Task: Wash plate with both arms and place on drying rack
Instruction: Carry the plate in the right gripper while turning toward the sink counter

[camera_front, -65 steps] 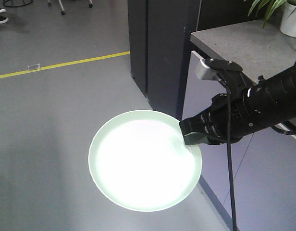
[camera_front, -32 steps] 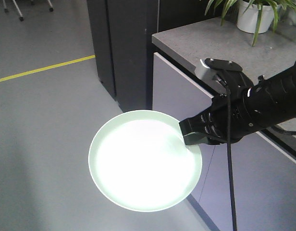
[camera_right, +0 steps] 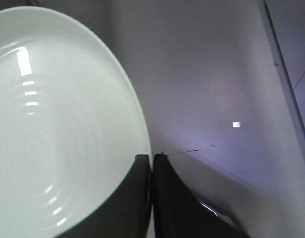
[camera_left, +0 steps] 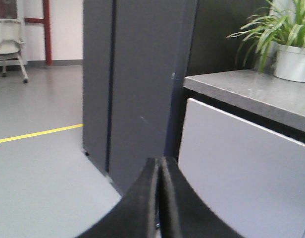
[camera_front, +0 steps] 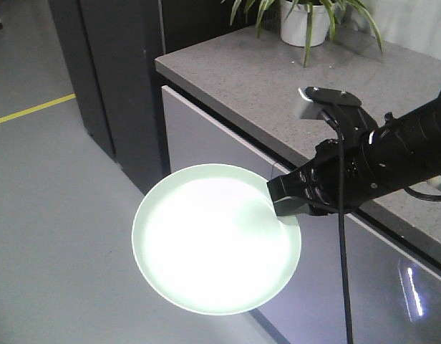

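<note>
The pale mint-green plate [camera_front: 213,240] hangs in the air in front of a cabinet, held tilted by its right rim. My right gripper [camera_front: 278,203] is shut on that rim, with the black arm [camera_front: 399,154] and its grey camera module reaching in from the right. In the right wrist view the plate [camera_right: 58,124] fills the left side, its edge pinched between the black fingers [camera_right: 142,193]. My left gripper [camera_left: 160,166] is shut and empty, its jaws pressed together, pointing at the dark cabinet. The drying rack is out of view.
A grey stone counter [camera_front: 278,79] over white cabinet fronts [camera_front: 213,143] runs along the right, with a potted plant [camera_front: 306,18] at the back. A tall dark cabinet [camera_front: 113,72] stands to its left. Grey floor with a yellow line [camera_front: 31,111] lies at the left.
The whole view has swung toward the counter: cabinet, counter and plant have slid left and nearer. The right gripper and plate keep the same place in the frame.
</note>
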Available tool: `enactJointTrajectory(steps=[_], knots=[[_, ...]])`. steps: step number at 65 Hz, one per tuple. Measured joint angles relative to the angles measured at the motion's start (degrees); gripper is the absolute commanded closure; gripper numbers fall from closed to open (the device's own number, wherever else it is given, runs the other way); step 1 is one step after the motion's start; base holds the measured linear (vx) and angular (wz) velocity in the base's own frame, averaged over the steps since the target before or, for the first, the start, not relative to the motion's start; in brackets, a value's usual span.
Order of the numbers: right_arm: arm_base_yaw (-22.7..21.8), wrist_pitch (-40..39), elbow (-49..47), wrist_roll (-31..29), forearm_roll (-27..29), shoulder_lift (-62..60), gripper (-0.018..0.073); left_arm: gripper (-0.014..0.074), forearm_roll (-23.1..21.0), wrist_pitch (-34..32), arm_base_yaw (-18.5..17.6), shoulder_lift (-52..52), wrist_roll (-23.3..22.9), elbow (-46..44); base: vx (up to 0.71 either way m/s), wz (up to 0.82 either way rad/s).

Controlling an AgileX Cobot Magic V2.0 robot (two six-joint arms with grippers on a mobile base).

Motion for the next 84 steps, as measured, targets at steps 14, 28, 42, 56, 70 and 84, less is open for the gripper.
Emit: enactJointTrajectory(steps=[14, 28, 42, 56, 70, 84], knots=[[0.0, 0.0, 0.0, 0.0, 0.0, 0.0, 0.0568, 0.0603, 0.0, 0.0, 0.0, 0.0, 0.0, 0.0, 0.08, -0.32], [0.0, 0.0, 0.0, 0.0, 0.0, 0.0, 0.0568, 0.0603, 0.0, 0.0, 0.0, 0.0, 0.0, 0.0, 0.07, -0.26], [0.0, 0.0, 0.0, 0.0, 0.0, 0.0, 0.0568, 0.0603, 0.0, 0.0, 0.0, 0.0, 0.0, 0.0, 0.07, -0.20], [0.0, 0.0, 0.0, 0.0, 0.0, 0.0, 0.0568, 0.0603, 0.0, 0.0, 0.0, 0.0, 0.0, 0.0, 0.07, -0.18], [0.0, 0.0, 0.0, 0.0, 0.0, 0.0, 0.0568, 0.0603, 0.0, 0.0, 0.0, 0.0, 0.0, 0.0, 0.07, -0.20], [0.0, 0.0, 0.0, 0.0, 0.0, 0.0, 0.0568, 0.0603, 0.0, 0.0, 0.0, 0.0, 0.0, 0.0, 0.07, -0.22]])
